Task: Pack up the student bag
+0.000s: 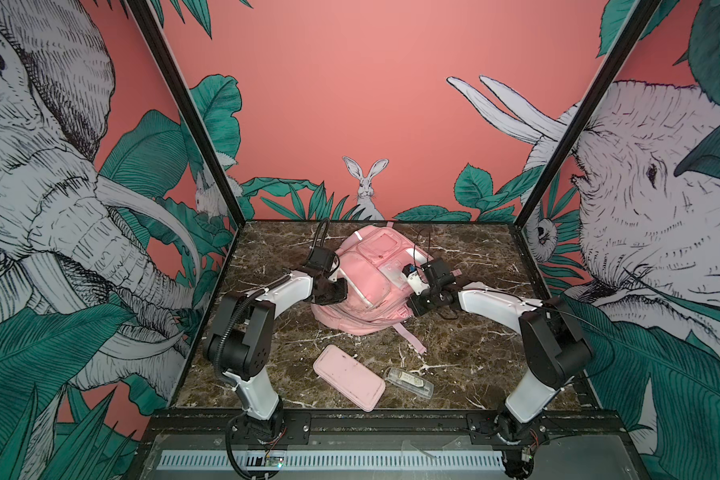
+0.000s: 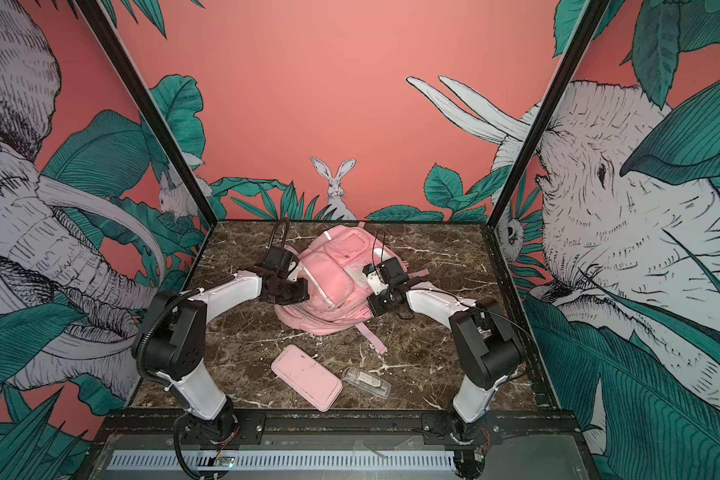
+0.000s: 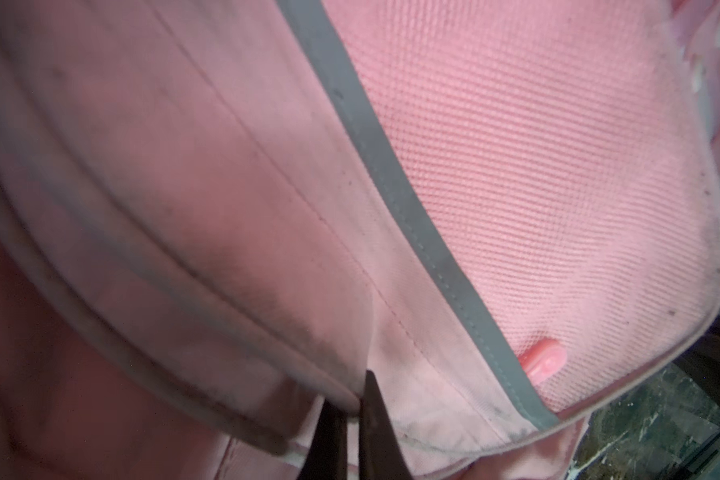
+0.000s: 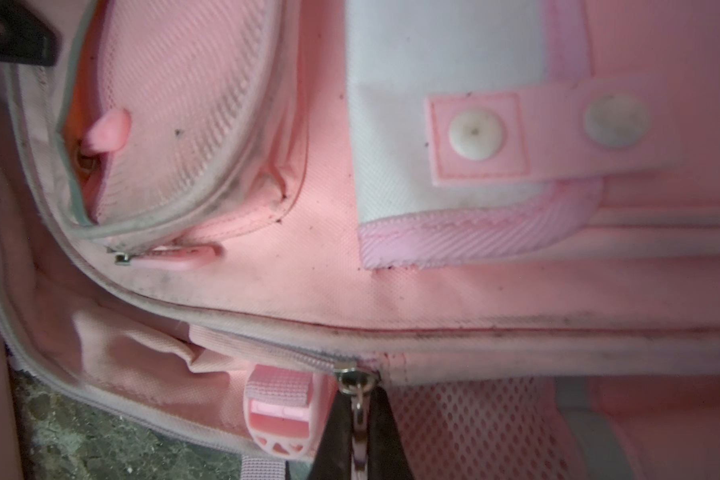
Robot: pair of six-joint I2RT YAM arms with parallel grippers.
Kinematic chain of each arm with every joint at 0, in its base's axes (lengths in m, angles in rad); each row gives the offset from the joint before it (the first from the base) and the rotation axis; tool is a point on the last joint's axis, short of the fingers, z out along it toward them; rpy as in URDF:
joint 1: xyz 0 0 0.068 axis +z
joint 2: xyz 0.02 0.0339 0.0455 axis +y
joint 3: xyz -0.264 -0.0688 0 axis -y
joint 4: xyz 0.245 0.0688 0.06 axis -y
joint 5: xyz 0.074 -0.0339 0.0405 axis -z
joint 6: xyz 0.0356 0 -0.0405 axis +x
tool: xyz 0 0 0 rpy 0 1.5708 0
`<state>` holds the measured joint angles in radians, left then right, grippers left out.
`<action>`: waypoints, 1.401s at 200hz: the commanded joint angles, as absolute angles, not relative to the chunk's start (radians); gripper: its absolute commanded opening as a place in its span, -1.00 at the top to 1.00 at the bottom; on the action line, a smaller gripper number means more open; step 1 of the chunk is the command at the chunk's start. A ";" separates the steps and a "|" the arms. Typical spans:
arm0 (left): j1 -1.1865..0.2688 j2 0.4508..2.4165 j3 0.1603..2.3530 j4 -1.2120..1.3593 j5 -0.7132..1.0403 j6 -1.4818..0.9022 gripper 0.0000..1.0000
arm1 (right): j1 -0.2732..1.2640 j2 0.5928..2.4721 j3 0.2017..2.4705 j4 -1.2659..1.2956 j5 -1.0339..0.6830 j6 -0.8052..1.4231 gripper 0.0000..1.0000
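The bag (image 1: 362, 274) is seen lying on the far middle part of the table (image 1: 474, 332), with its front pockets turned upward, and it is placed between the two arms. One strap (image 1: 412, 340) is stretched from its near right side toward the near edge. The left gripper (image 3: 352, 399) is brought to the left side of the bag, and its jaws are clenched on a piped fabric edge there, as is shown in the left wrist view. The right gripper (image 4: 360, 395) is set at the right near side of the bag, and its jaws are pressed together on the metal zipper pull (image 4: 358, 411), just below the slider. On the near part of the table a flat pink pouch (image 1: 348, 377) is laid at an angle, well apart from the bag. A small clear case (image 1: 409, 382) is found just beside the pouch, to its right. Neither of them is touched by a gripper.
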<state>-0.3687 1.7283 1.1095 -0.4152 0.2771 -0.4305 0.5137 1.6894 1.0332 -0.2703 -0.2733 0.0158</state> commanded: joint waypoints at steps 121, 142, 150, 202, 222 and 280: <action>-0.339 1.719 1.125 -0.395 0.228 -0.432 0.89 | 0.515 1.616 0.939 -0.255 -0.372 0.146 0.93; -0.339 1.720 1.125 -0.394 0.230 -0.432 0.89 | 0.514 1.635 0.922 -0.222 -0.373 0.163 0.89; -0.339 1.717 1.126 -0.394 0.230 -0.431 0.89 | 0.515 1.641 0.910 -0.198 -0.378 0.174 0.87; -0.338 1.716 1.118 -0.392 0.241 -0.436 0.89 | 0.529 1.650 0.801 0.000 -0.345 0.234 0.67; -0.340 1.715 1.111 -0.387 0.242 -0.439 0.89 | 0.532 1.645 0.761 0.080 -0.318 0.249 0.63; -0.339 1.721 1.106 -0.381 0.248 -0.443 0.88 | 0.532 1.648 0.717 0.222 -0.284 0.258 0.61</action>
